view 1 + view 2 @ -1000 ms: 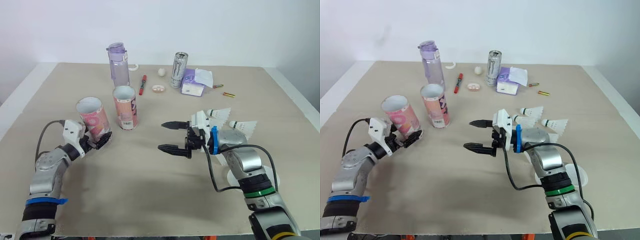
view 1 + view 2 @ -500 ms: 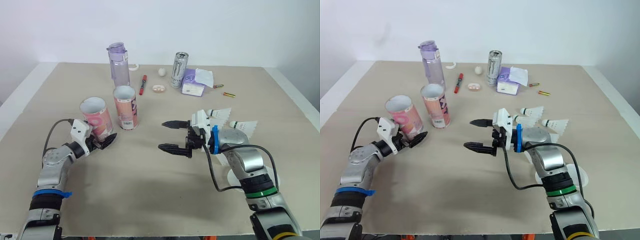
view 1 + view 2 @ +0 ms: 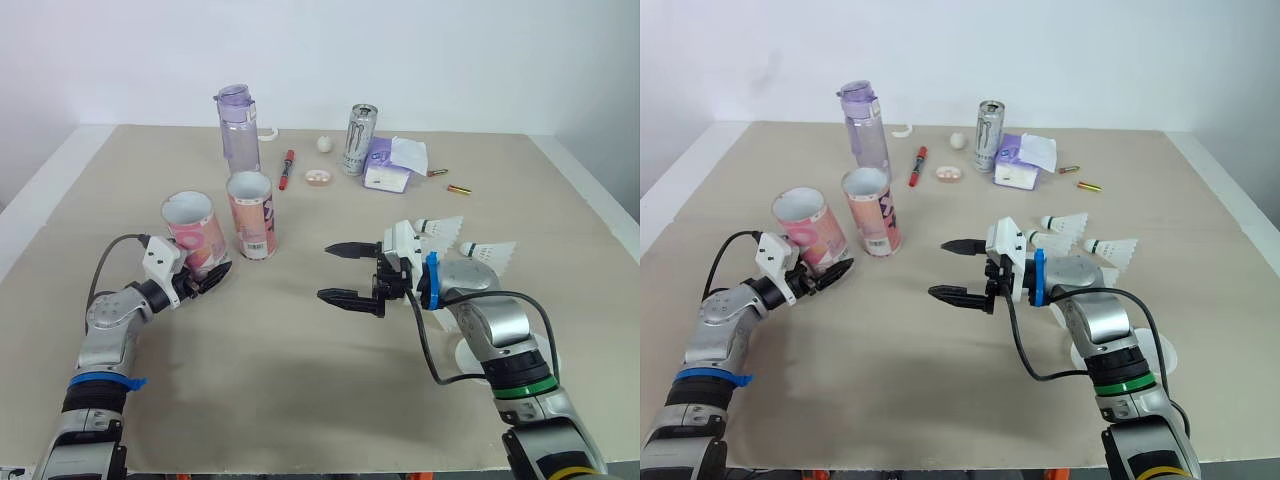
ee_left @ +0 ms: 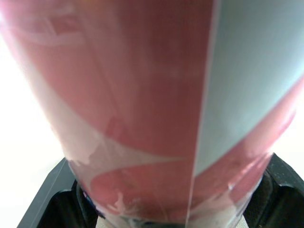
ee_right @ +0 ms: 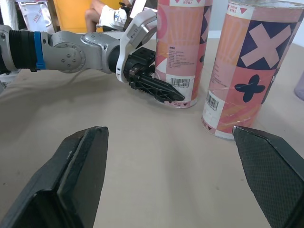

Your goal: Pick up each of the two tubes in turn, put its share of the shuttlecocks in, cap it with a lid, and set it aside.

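Note:
Two pink printed tubes stand open-topped on the table's left half. The left tube (image 3: 195, 238) has my left gripper (image 3: 207, 281) shut on its base, and its wall (image 4: 152, 95) sits between the two black fingers (image 4: 45, 209). The second tube (image 3: 250, 216) stands just to its right, apart from it. My right gripper (image 3: 325, 272) hovers open and empty mid-table, pointing at both tubes (image 5: 183, 52). Several white shuttlecocks (image 3: 440, 227) (image 3: 489, 251) lie behind the right wrist. A white lid (image 3: 467, 353) lies under the right forearm.
At the back stand a purple bottle (image 3: 235, 128), a drink can (image 3: 357, 140) and a tissue pack (image 3: 392, 165). A red pen (image 3: 285, 170), a small ball (image 3: 323, 144) and batteries (image 3: 456, 188) lie nearby. A seated person (image 5: 107, 14) is beyond the table.
My left arm has drawn in toward the middle, and the left tube has shifted slightly right and stands more upright. The right gripper has held still, open.

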